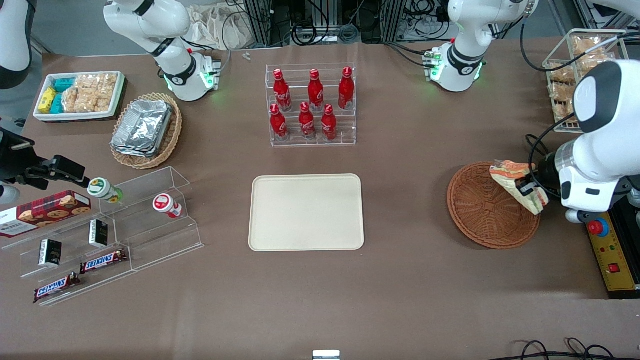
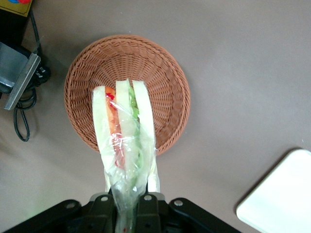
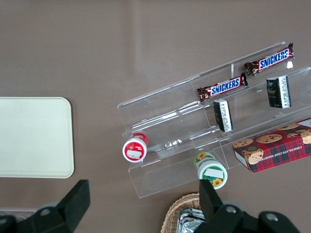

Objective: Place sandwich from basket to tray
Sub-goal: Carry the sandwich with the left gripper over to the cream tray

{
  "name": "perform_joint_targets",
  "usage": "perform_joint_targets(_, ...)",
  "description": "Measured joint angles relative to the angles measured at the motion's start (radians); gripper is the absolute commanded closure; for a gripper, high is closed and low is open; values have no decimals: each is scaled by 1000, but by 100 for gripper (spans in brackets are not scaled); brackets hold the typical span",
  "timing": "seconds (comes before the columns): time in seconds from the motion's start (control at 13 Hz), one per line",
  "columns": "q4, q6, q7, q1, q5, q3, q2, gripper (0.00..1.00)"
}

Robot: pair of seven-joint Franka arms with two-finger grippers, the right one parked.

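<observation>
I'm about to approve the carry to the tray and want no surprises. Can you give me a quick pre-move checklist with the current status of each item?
1. Gripper shut on the sandwich: ok.
2. Sandwich lifted out of the basket: ok, it hangs above the rim.
3. Wrapper intact: cannot tell.
4. Tray bare for the drop: ok.
5. Table between basket and tray free of objects: ok.
6. Bottle rack off the direct path: ok.

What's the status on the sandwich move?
Gripper shut on sandwich, lifted above basket. Tray bare. Nothing in the way.
</observation>
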State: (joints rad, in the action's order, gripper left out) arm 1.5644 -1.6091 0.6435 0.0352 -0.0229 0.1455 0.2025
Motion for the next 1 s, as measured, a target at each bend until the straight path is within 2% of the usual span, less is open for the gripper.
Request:
perform_joint_targets(0.23, -6, 18, -76, -1, 0, 101, 4, 100)
perform_joint_targets(0.54, -7, 5, -80, -9, -1, 320, 18, 100)
perform_joint_targets(0.62, -7, -24, -79, -17, -1, 369, 29, 96)
perform_joint_targets(0.77, -7, -111, -78, -81, -5, 406, 70, 96)
perform_joint_targets(1.0, -4, -234, -75, -184, -78, 407, 190, 97)
